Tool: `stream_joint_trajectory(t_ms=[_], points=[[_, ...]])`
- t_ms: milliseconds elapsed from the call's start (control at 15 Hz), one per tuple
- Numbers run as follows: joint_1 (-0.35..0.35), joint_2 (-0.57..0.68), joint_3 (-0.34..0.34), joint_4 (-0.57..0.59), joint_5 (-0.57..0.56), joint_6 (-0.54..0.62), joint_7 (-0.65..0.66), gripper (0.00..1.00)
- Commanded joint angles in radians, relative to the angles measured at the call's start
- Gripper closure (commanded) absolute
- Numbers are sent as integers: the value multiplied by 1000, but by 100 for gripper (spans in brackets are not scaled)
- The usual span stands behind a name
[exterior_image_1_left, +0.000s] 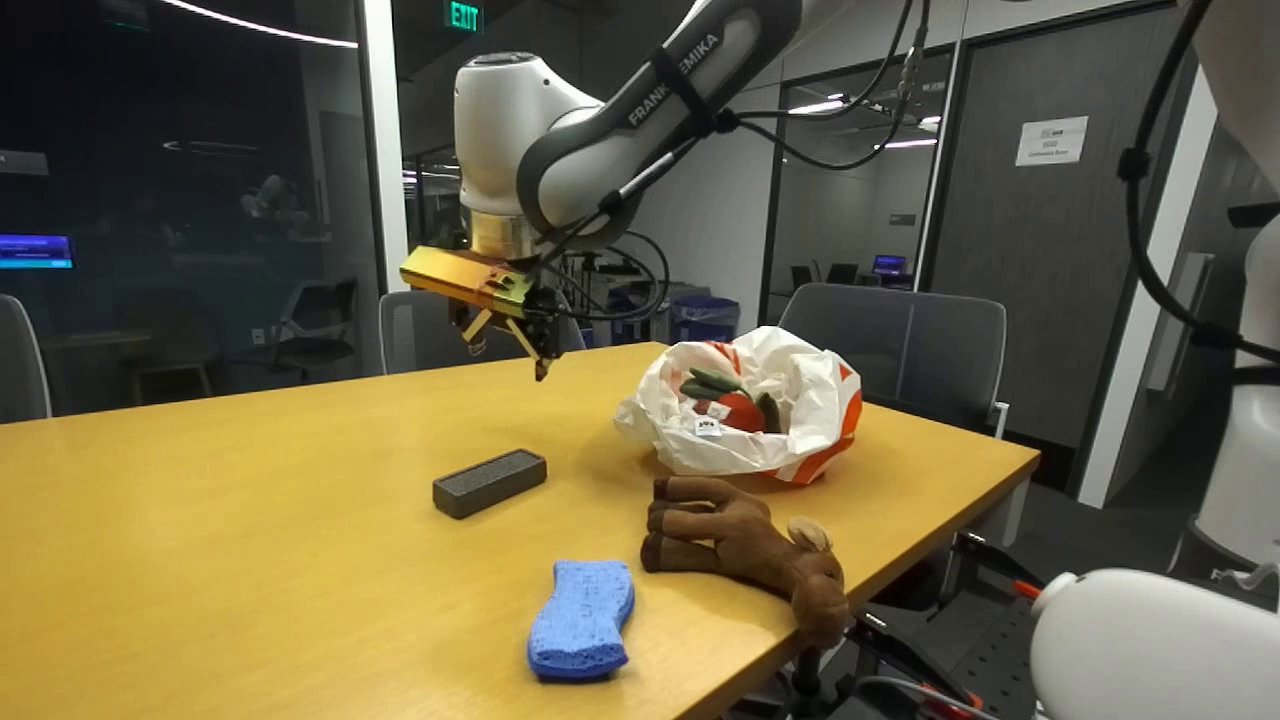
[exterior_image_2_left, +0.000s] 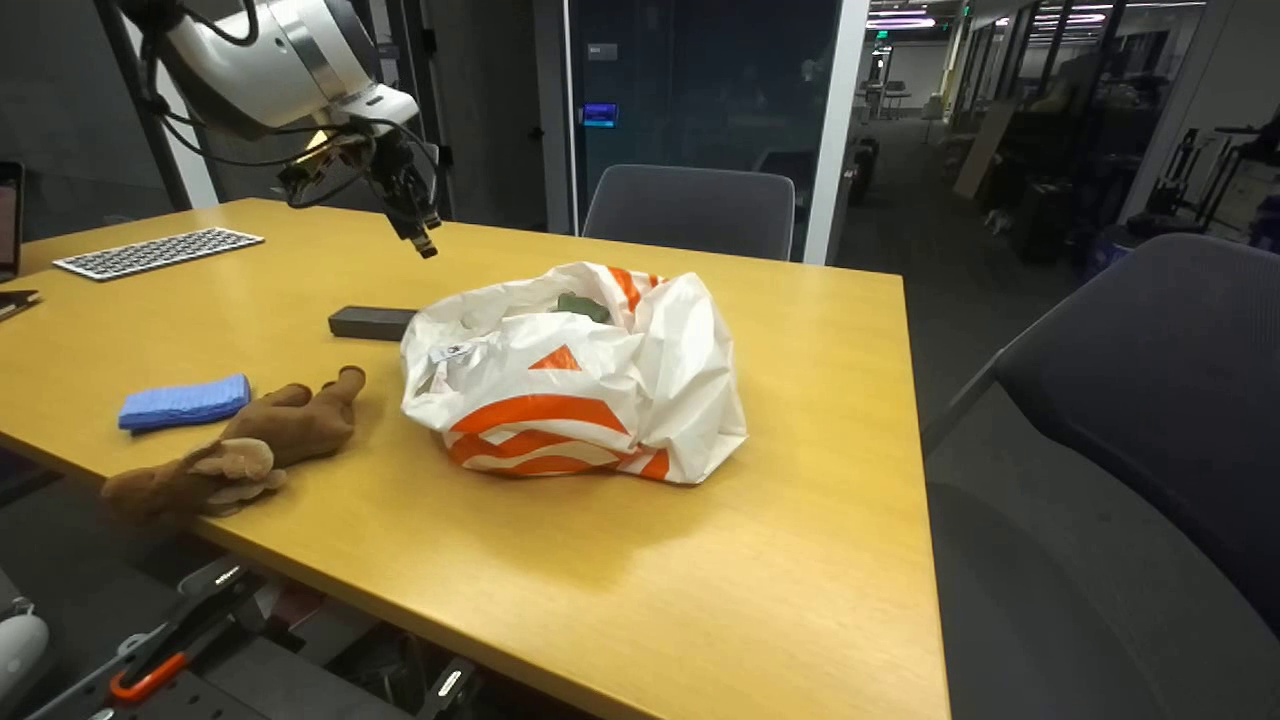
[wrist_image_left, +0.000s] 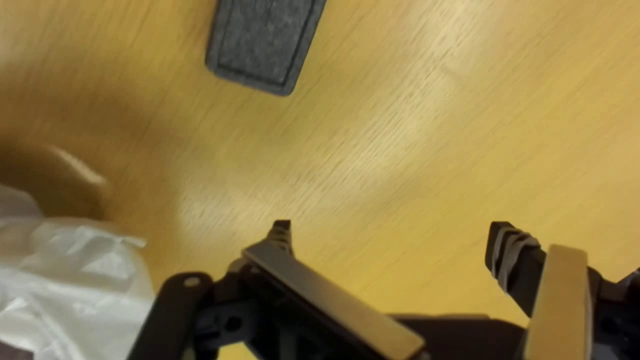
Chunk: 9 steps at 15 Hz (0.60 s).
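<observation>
Grey block (exterior_image_1_left: 490, 484) on the table (exterior_image_1_left: 250, 530), near but apart from the white bag (exterior_image_1_left: 725, 452). Hovering off the block's end with a fully spread, unladen gripper (wrist_image_left: 390, 224). Seemingly at the approach step, before any grasp. To grip the block, would call for moving across, straddling its narrow width, then lowering.

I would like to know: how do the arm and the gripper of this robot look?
The arm is white with dark grey sections; white FRANKA EMIKA lettering is partly covered by a black strap. Black cables run along it. A shiny gold-coloured housing tops the mostly black gripper, whose fingertips have greyish wraps.
</observation>
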Motion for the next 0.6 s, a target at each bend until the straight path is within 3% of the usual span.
stream_joint_trajectory(t_ms=[0, 333, 533], points=[[-23, 60, 37, 51, 247, 65, -220, 0], [-43, 65, 103, 43, 638, -57, -527, 0], [-12, 98, 57, 70, 707, -122, -581, 0]])
